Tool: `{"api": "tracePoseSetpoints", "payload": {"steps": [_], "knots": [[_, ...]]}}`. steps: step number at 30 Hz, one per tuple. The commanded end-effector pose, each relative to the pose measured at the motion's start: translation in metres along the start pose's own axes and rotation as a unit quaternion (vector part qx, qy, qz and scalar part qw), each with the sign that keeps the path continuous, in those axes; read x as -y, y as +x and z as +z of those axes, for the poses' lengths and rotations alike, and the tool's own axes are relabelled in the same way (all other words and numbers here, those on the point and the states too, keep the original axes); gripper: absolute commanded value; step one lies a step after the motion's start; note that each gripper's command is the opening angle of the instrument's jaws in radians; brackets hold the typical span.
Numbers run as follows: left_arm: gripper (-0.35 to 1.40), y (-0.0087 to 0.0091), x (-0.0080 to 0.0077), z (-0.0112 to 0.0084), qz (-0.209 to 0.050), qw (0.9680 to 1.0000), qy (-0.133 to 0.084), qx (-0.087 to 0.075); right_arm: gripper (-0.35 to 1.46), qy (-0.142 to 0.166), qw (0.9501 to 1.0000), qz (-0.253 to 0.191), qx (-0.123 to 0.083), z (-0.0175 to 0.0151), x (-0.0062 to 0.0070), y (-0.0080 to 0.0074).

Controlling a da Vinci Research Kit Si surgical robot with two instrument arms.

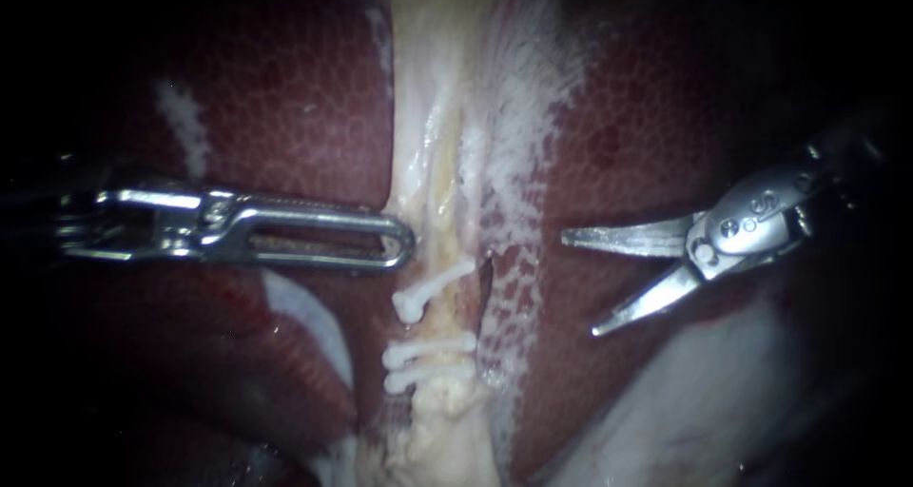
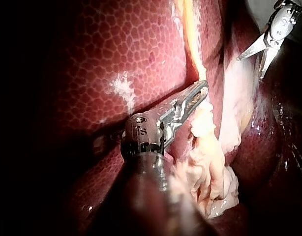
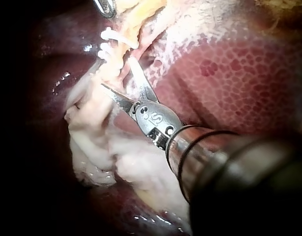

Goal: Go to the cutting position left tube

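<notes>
Claw of right instrument (image 1: 578, 284) spread wide, empty, near clipped tube (image 1: 438, 318), left instrument (image 1: 405, 245) claw clamping pale tissue (image 1: 411, 164)

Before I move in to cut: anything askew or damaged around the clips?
In the endoscope view the top clip sits askew on the tube, slanting down to the left, while the two lower clips lie near level and close together. A dark gap shows just right of it. No bleeding or spill visible.
</notes>
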Motion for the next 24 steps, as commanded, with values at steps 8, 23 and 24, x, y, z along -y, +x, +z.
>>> {"api": "tracePoseSetpoints", "payload": {"steps": [8,23,24], "knots": [[-0.35,-0.0012,0.0019,-0.0021,-0.004,1.0000,0.005,-0.004,1.38,0.029,0.9987,0.041,0.012,0.0027,0.0012,-0.0024],[-0.35,-0.0031,0.0036,-0.0037,-0.013,0.9998,0.009,0.007,1.34,0.081,0.9932,0.081,0.015,0.0085,0.0032,-0.0039],[-0.35,-0.0031,0.0036,-0.0037,-0.013,0.9998,0.009,0.007,1.34,0.084,0.9927,0.086,0.015,0.0087,0.0032,-0.0038]]}}
